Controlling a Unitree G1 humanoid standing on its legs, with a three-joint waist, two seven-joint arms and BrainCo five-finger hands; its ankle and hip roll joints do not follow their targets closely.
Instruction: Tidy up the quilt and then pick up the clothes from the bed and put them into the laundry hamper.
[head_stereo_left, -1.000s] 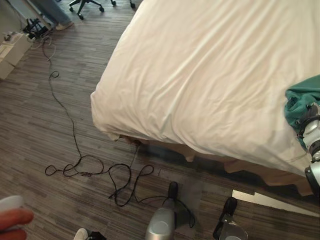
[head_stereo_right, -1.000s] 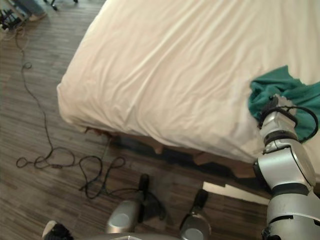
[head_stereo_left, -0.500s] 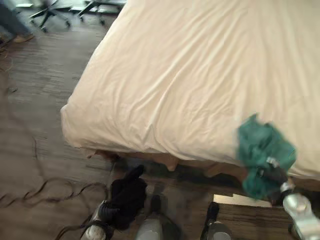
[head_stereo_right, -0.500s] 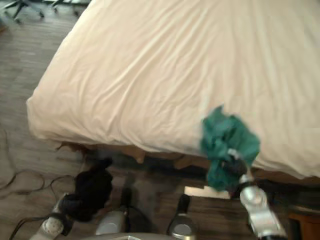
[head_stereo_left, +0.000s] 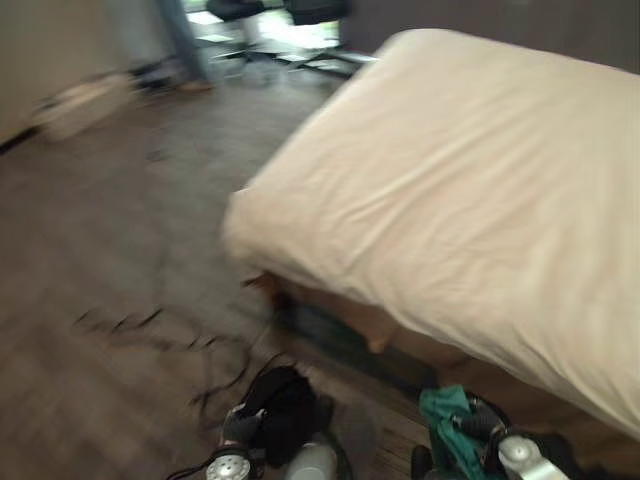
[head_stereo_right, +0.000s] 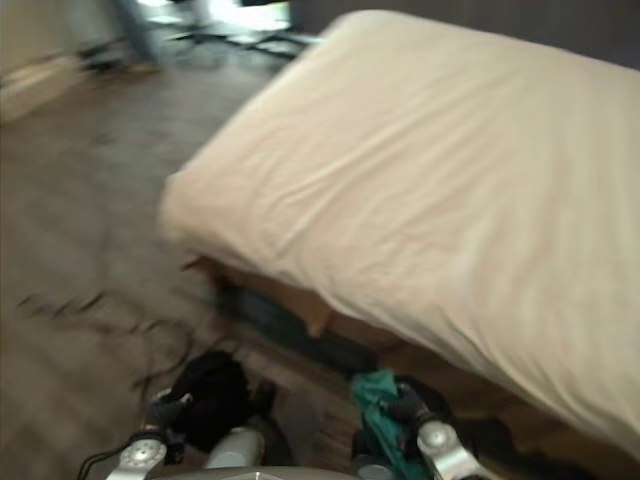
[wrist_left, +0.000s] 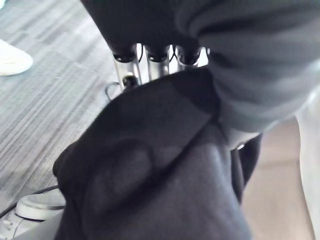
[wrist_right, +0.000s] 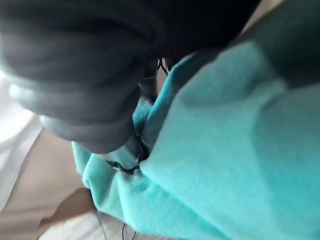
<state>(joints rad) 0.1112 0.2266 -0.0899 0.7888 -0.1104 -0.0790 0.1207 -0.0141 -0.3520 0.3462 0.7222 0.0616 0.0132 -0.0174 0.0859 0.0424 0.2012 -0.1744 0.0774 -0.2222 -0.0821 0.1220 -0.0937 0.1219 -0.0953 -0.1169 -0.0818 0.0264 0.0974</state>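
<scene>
At the bottom of the frame, my left robot hand clutches black clothes and my right robot hand grips teal clothes, below the quilt-covered bed.

No readable text, labels, numbers or signs anywhere. The quilt, the teal garment, the black garment and the floor carry no legible print.

1. One bed with one cream quilt was present
2. Two garments were counted: one black garment, one teal garment
3. Two robot hands were counted: left hand, right hand
</scene>
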